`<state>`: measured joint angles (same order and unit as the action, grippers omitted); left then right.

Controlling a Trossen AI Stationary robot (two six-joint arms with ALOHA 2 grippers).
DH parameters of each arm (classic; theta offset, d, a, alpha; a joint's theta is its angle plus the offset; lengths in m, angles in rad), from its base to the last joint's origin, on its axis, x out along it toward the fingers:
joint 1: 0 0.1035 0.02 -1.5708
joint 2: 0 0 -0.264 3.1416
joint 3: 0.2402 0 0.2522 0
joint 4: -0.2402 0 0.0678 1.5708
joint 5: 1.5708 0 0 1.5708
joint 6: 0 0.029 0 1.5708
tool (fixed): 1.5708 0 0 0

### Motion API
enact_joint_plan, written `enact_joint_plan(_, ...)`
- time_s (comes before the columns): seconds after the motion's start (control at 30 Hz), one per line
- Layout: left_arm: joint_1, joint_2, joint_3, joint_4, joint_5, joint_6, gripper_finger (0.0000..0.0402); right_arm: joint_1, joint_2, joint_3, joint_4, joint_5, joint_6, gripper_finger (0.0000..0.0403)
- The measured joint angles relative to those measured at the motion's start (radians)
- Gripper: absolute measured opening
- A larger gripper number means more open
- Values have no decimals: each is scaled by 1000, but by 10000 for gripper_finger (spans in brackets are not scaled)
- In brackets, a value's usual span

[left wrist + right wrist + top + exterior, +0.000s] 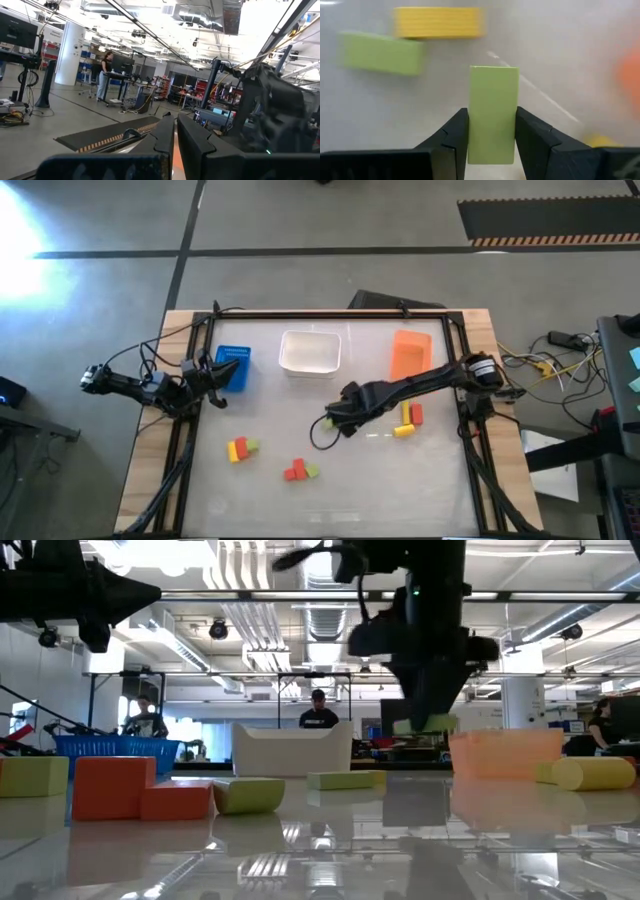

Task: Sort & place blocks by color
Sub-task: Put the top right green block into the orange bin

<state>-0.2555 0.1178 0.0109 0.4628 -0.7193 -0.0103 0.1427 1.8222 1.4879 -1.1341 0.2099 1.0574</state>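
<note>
Now the left claw (222, 370), pressed together, waits at nine o'clock by the blue bin (233, 367). Near the table's (400, 500) middle, the right claw (330, 421) pinches a green block (492, 112). Hold it tight, lift straight, and keep clear of the other blocks (240, 449).

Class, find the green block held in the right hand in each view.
High view: mostly hidden under the right hand, near the picture's middle.
Low view: green block right of centre, lifted in the hand.
Left wrist view: not in it.
Right wrist view: centre, between the fingers.
Shared landmark: orange bin, in high and low views.
</note>
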Motion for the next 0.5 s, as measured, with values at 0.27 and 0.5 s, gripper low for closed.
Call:
enact_joint_plan(0.27, 0, 0, 0, 0, 0, 0, 6, -161, -166, -47, -123, 173, -61, 116)
enact_joint_plan(0.5, 0, 0, 0, 0, 0, 0, 6, -363, -299, -150, -90, 247, -164, 116)
